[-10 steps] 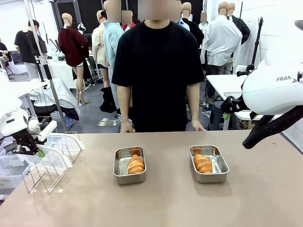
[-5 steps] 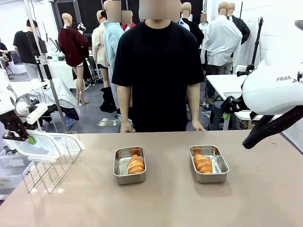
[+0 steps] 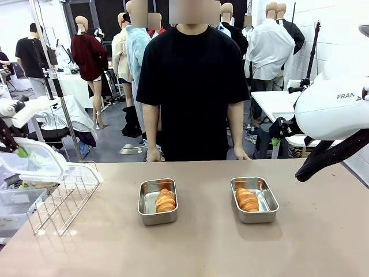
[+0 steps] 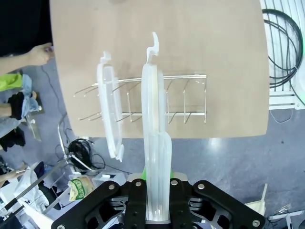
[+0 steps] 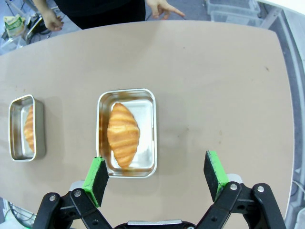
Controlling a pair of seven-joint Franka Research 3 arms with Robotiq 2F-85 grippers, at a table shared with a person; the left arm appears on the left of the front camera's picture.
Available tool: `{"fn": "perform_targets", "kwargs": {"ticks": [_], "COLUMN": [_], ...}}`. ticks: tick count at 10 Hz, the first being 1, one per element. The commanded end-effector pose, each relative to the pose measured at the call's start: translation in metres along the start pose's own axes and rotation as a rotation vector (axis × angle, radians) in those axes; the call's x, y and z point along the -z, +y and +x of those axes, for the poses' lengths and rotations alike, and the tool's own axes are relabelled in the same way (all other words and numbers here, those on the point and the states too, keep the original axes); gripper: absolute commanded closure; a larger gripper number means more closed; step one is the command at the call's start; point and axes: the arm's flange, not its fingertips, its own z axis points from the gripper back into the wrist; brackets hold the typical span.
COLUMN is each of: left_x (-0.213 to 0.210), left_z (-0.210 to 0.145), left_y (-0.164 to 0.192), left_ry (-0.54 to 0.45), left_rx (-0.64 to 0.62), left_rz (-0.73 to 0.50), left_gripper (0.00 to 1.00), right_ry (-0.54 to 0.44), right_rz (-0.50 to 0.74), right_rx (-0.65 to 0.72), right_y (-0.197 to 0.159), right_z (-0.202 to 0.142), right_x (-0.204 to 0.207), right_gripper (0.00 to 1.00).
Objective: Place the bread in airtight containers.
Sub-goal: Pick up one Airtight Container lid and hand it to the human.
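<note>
Two steel containers stand open on the table, each with one bread roll lying in it: the left container (image 3: 145,202) with bread (image 3: 165,201), the right container (image 3: 264,202) with bread (image 3: 247,199). My left gripper (image 3: 20,151) is raised at the far left edge, shut on a clear lid (image 3: 39,163); the left wrist view shows that lid (image 4: 155,124) edge-on between the fingers (image 4: 138,191). My right gripper (image 5: 156,174) hovers open above the table, over the near rim of one container (image 5: 148,131) and its bread (image 5: 123,133). The other container (image 5: 14,129) lies to the left.
A wire rack (image 3: 57,199) stands on the table's left end, with a second clear lid (image 4: 109,109) upright in it. The person stands at the far edge, hands (image 5: 164,7) near the table. The right arm (image 3: 334,107) hangs over the right end.
My left gripper has lifted the clear lid up and to the left, out of the wire rack. The right arm, the containers and the bread have not moved.
</note>
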Motion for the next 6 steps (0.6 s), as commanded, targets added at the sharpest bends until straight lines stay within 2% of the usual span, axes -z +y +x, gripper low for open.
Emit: {"fn": "perform_targets", "kwargs": {"ticks": [1,4,6], "left_x": [-0.023,-0.041,-0.047], "left_z": [0.004,0.023,0.050], "left_y": [-0.001,0.008,0.023], "left_ry": [-0.011,-0.032,-0.050], "left_rx": [0.012,0.084,0.171], "left_rz": [0.016,0.063,0.103], "left_gripper": [1.00,1.00,1.00], "right_ry": [-0.003,-0.003,-0.003], "right_rz": [0.001,0.001,0.001], "right_rx": [0.001,0.001,0.001], "right_y": [0.001,0.001,0.001], "right_z": [0.000,0.000,0.000], "right_x": [0.001,0.001,0.001], "right_gripper": [0.00,0.00,0.00]}}
